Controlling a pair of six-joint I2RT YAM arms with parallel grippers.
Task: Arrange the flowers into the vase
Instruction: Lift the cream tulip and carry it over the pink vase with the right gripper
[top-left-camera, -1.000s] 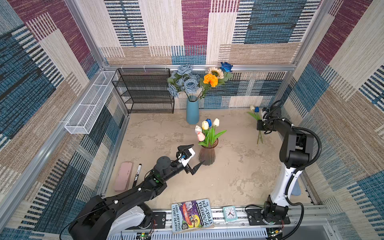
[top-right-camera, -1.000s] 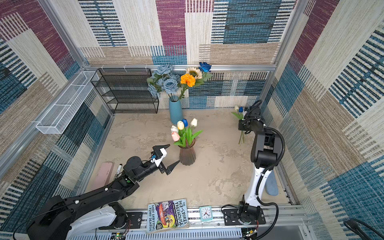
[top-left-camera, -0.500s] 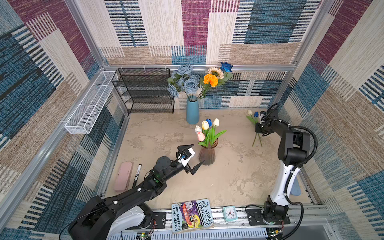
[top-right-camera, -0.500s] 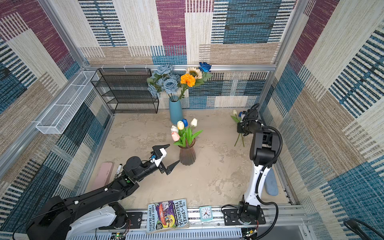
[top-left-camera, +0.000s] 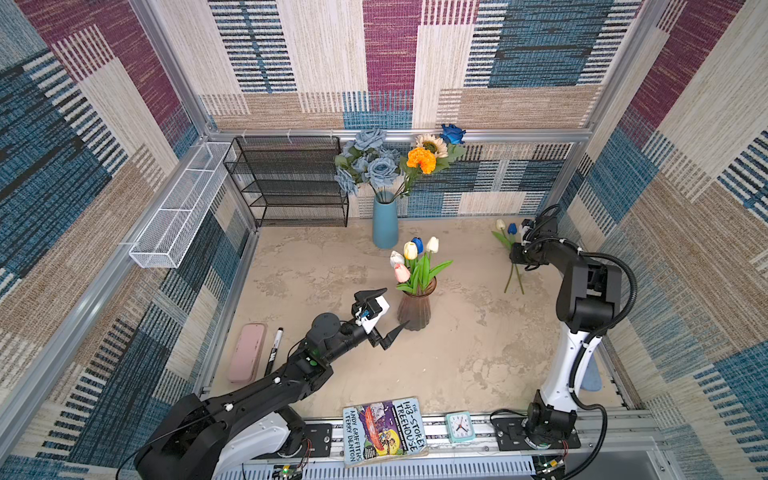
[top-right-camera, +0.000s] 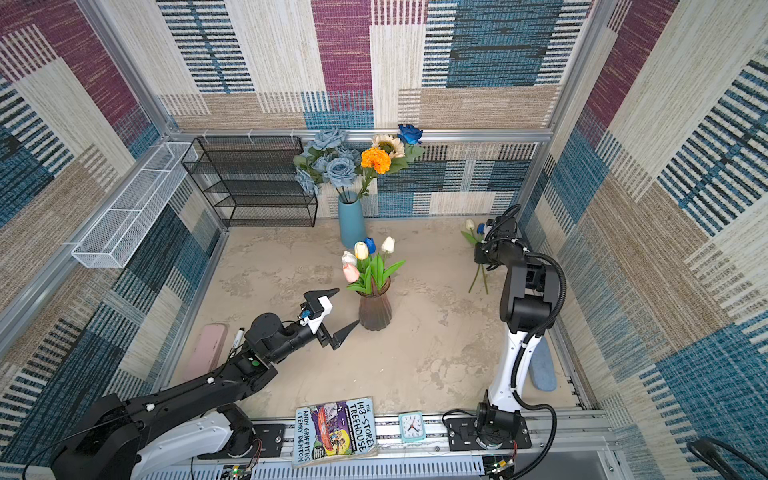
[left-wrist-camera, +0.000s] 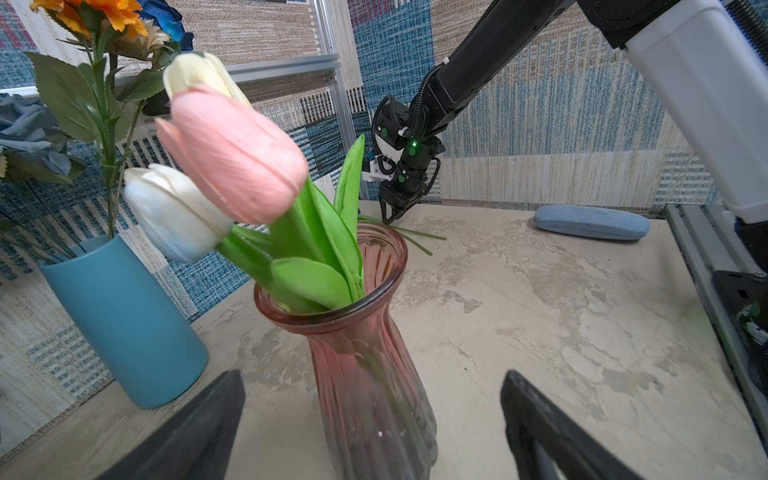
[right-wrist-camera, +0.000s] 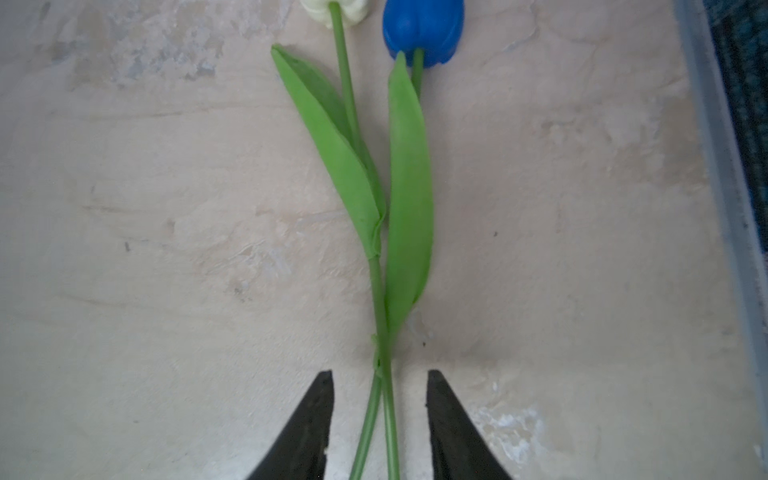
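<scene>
A pink ribbed glass vase (top-left-camera: 417, 307) (top-right-camera: 375, 311) (left-wrist-camera: 365, 332) stands mid-table with several tulips (top-left-camera: 411, 257) (left-wrist-camera: 232, 158) in it. My left gripper (top-left-camera: 386, 312) (top-right-camera: 343, 308) (left-wrist-camera: 372, 376) is open just left of the vase, which sits between its fingers without touching them. A white tulip (top-left-camera: 500, 224) (right-wrist-camera: 334, 10) and a blue tulip (top-left-camera: 512, 228) (right-wrist-camera: 422, 33) lie on the table at the right. My right gripper (top-left-camera: 517, 259) (right-wrist-camera: 380, 376) is open astride their two green stems (right-wrist-camera: 384, 415), which lie free between the fingers. The blue vase (top-left-camera: 385, 222) at the back holds roses, marigold and sunflower.
A black wire shelf (top-left-camera: 291, 183) and a white wire basket (top-left-camera: 178, 208) line the back left. A pink case (top-left-camera: 247, 353) and a marker (top-left-camera: 274, 351) lie at the left edge, a book (top-left-camera: 384, 430) and a clock (top-left-camera: 460, 426) at the front, a blue case (top-right-camera: 542, 370) at the right wall.
My right gripper has opened and let go of the two tulip stems, which now lie on the table a little further left. The left arm has not moved.
</scene>
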